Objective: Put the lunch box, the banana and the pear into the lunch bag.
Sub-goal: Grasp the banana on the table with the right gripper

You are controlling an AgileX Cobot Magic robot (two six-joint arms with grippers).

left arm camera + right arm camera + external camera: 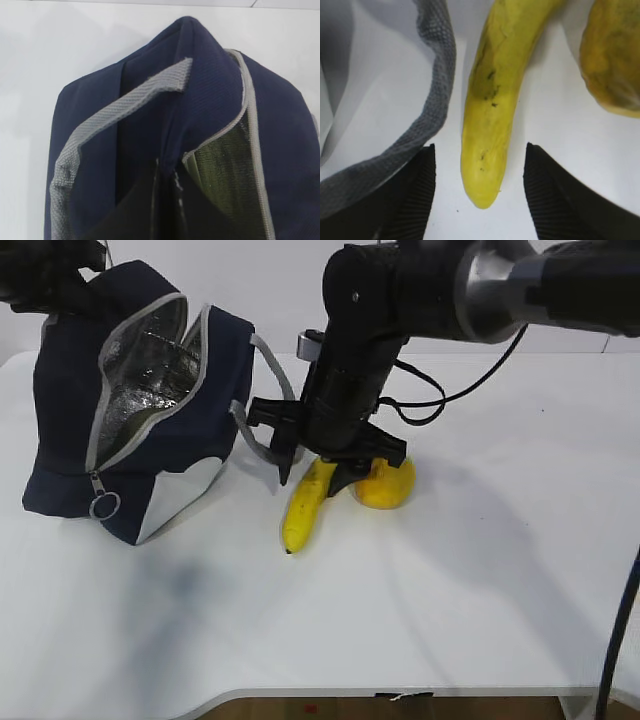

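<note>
The navy lunch bag (70, 440) stands at the left, unzipped, with its silver lining (140, 380) showing. My left gripper (50, 280) is shut on the bag's top edge; in the left wrist view its dark fingers pinch a fold of navy fabric (167, 200). The banana (303, 505) lies on the table right of the bag. My right gripper (312, 478) is open just above it, one jaw on each side of its end (479, 147). The pear (385, 485) lies beside the banana, partly behind the gripper, and shows in the right wrist view (612, 55). The lunch box is hidden.
The bag's grey webbing handle (437, 95) curls on the table right by my right gripper's left finger (415, 195). The zipper's ring pull (104, 505) hangs at the bag's front corner. The white table (450, 590) runs wide to the right and front.
</note>
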